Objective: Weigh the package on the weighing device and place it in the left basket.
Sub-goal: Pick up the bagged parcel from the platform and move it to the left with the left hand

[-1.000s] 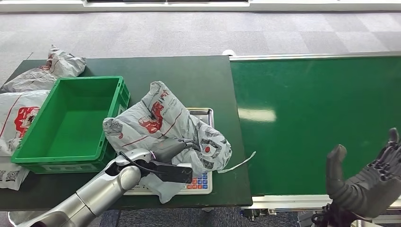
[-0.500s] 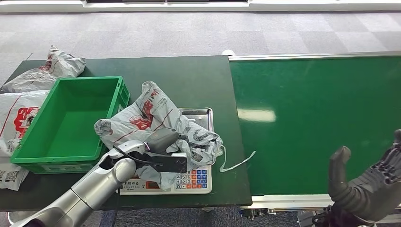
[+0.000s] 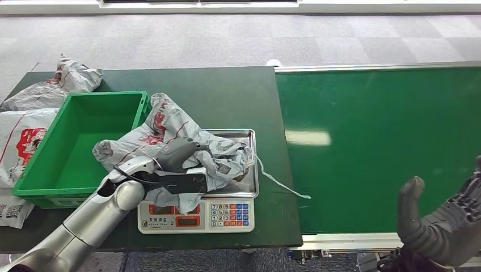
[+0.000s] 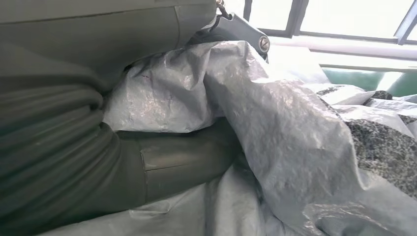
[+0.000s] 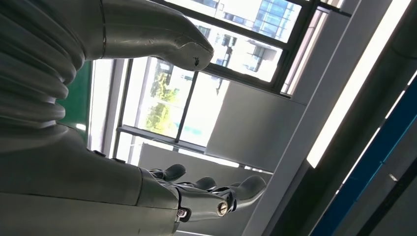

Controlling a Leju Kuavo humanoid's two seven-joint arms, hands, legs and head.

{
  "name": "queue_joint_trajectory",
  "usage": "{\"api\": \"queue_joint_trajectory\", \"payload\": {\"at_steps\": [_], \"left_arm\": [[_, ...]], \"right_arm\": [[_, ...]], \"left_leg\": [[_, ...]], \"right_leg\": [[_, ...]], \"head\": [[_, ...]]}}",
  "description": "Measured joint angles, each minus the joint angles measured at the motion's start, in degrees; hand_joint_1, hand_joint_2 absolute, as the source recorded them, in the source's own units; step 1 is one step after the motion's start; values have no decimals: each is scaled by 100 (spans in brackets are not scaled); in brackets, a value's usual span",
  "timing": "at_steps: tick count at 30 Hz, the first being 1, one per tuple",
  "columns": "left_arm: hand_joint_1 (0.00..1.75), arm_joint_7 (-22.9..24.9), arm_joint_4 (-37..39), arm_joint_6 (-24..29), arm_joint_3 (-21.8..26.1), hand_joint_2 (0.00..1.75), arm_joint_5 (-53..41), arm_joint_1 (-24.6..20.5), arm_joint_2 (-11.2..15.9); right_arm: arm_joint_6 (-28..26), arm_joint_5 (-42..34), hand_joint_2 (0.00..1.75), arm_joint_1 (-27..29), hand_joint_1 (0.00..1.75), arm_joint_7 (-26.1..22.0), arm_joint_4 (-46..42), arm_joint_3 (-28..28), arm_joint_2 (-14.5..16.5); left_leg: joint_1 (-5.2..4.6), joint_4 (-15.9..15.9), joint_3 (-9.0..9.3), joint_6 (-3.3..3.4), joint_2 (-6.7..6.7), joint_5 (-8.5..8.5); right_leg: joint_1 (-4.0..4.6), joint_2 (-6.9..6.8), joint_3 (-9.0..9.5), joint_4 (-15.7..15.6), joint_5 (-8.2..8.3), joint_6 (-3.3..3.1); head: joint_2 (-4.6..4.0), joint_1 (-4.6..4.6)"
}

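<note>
Item: package [image 3: 187, 139], grey poly mailer; soft, crumpled, likely light and slippery. My left robot hand [image 3: 176, 164] grips its bunched middle; right robot hand [image 3: 448, 218] open, empty.

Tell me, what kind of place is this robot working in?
Probably a parcel-sorting or logistics station, perhaps a test setup. A green conveyor belt runs beside a table with a weighing scale, a green basket, and grey mailing bags; the left hand grips one package.
</note>
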Motion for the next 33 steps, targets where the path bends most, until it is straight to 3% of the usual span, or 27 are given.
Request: {"api": "queue_joint_trajectory", "payload": {"at_steps": [6,7,11,18,26,33], "left_arm": [[175,4,-91,87,48,175,0,8,41],[175,12,-250,292,119,175,-51,8,104],[175,112,-1555,1637,902,175,-707,-144,608],[175,-24,-2778,2604,2163,175,-1190,-363,991],[175,-128,-3077,3045,3168,175,-939,-69,1354],[175,-148,-3051,3062,3506,175,-1073,384,1381]], "right_arm": [[0,-13,175,8,0,-7,-6,-9,0],[-2,-33,175,32,0,-26,-25,-27,0],[-67,-130,175,196,0,-191,-119,-91,0],[-298,-104,175,369,0,-318,-127,-90,0],[-443,-214,175,787,0,-502,-195,-91,0],[-532,-142,175,902,0,-473,-266,-89,0]], "left_leg": [[0,0,-1,0,0,0],[1,0,-2,0,0,0],[11,0,-7,-2,8,1],[14,-2,-8,-4,7,0],[12,-2,-5,-5,11,0],[11,-2,-6,-4,10,0]], "right_leg": [[0,0,0,0,0,0],[0,0,-1,0,0,0],[10,8,-11,2,0,-1],[13,7,-11,1,-1,-2],[11,12,-10,1,-2,-2],[10,9,-8,1,-1,-2]], "head": [[0,0],[0,0],[0,-1],[0,-1],[0,-1],[0,-1]]}}
